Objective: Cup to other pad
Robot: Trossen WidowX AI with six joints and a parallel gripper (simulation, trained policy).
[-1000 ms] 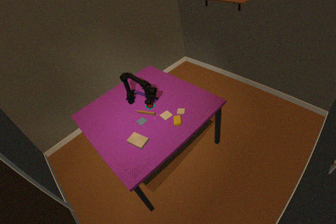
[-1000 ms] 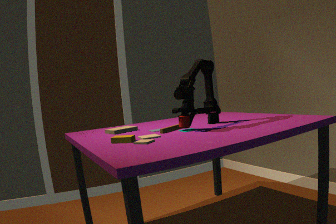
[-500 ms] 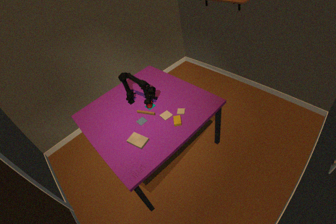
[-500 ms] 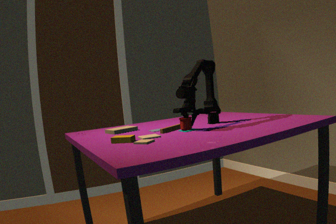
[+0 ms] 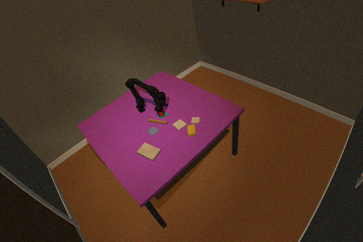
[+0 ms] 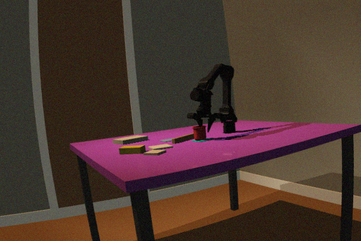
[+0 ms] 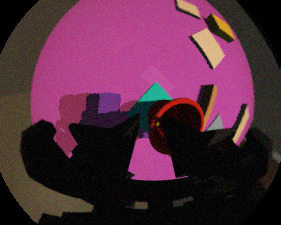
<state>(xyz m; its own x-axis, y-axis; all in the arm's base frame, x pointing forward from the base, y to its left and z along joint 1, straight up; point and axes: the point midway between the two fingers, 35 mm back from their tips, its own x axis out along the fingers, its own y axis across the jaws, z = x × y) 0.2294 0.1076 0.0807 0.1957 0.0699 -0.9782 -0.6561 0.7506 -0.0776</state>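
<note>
The red cup [image 5: 161, 114] [image 6: 199, 133] [image 7: 184, 111] stands upright on the teal pad [image 5: 165, 115] [image 6: 196, 140] [image 7: 156, 91]. My gripper [image 5: 161, 109] [image 6: 205, 128] [image 7: 151, 116] is open, low at the cup. Its fingertips are apart: one is over the cup's rim and mouth, the other hangs outside beside the cup. The cup's mouth is dark and partly hidden by a finger, so I cannot make out the marbles. The grey-blue pad [image 5: 153, 131] [image 6: 167, 140] [image 7: 217, 123] lies bare on the table.
A brown bar [image 5: 157, 121] [image 6: 183, 138] [image 7: 208, 101] lies between the two pads. A yellow block [image 5: 191, 130] [image 6: 132, 149] [image 7: 220, 27] lies near two thin tan pieces. A larger tan slab [image 5: 149, 151] [image 6: 130, 139] lies beyond the grey-blue pad.
</note>
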